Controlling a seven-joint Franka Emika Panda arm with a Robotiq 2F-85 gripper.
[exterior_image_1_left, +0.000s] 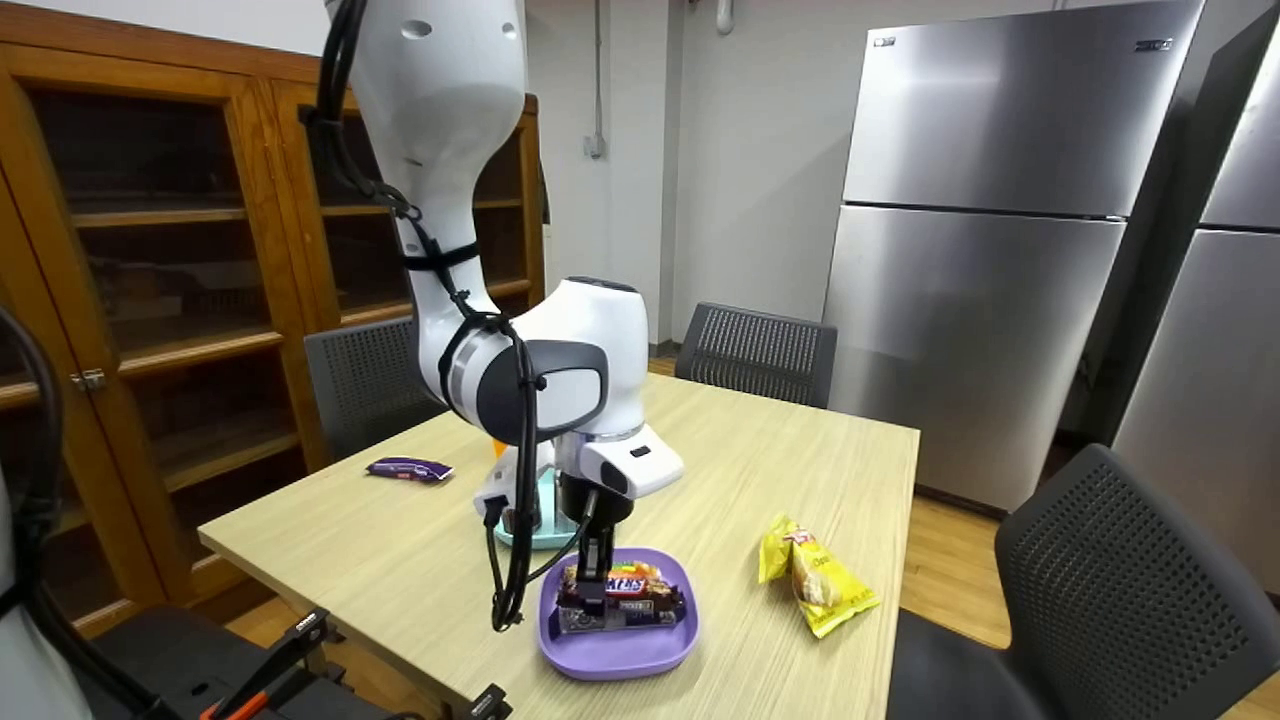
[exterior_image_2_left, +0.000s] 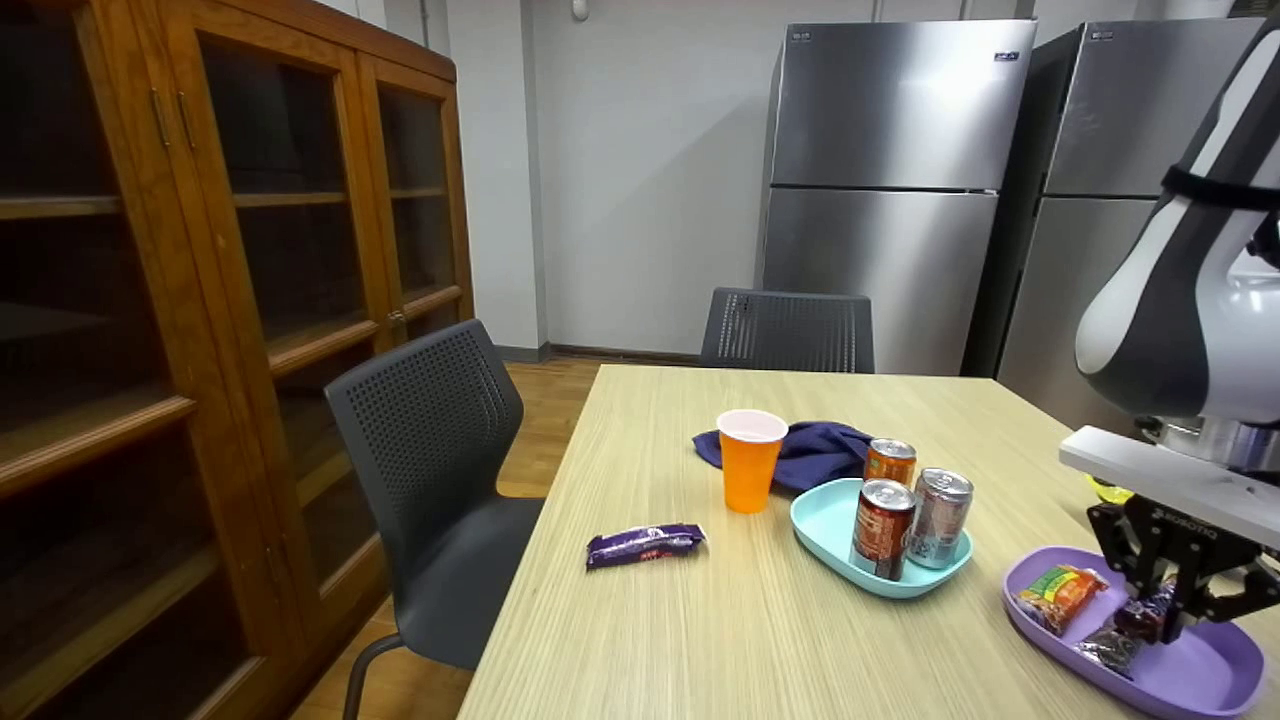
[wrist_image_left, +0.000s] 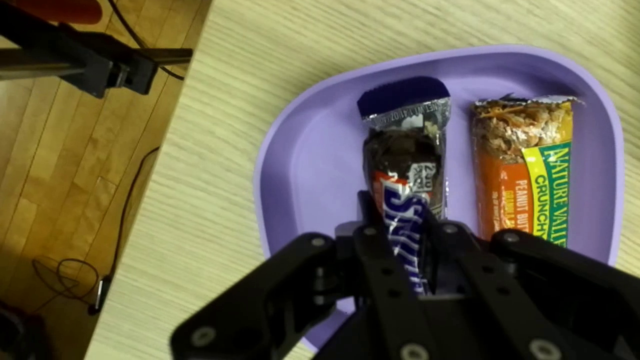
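Observation:
In the wrist view, a Snickers bar (wrist_image_left: 402, 155) in a dark, shiny wrapper lies lengthwise between the fingers of my gripper (wrist_image_left: 399, 212). Both fingers press against its sides, one per side, and the gripper hides its near end. A purple tray (wrist_image_left: 325, 175) surrounds it; whether the bar rests on the tray floor I cannot tell. Beside it in the same tray is a Nature Valley granola bar (wrist_image_left: 540, 185), apart from the fingers. Both exterior views show the gripper (exterior_image_2_left: 1168, 612) pointing down inside the purple tray (exterior_image_1_left: 615, 658).
A turquoise tray (exterior_image_2_left: 825, 525) holds three cans. Near it stand an orange cup (exterior_image_2_left: 750, 470) and a dark blue cloth (exterior_image_2_left: 815, 455). A purple-wrapped bar (exterior_image_2_left: 645, 545) and a yellow snack bag (exterior_image_1_left: 815, 575) lie on the table. Chairs surround the table.

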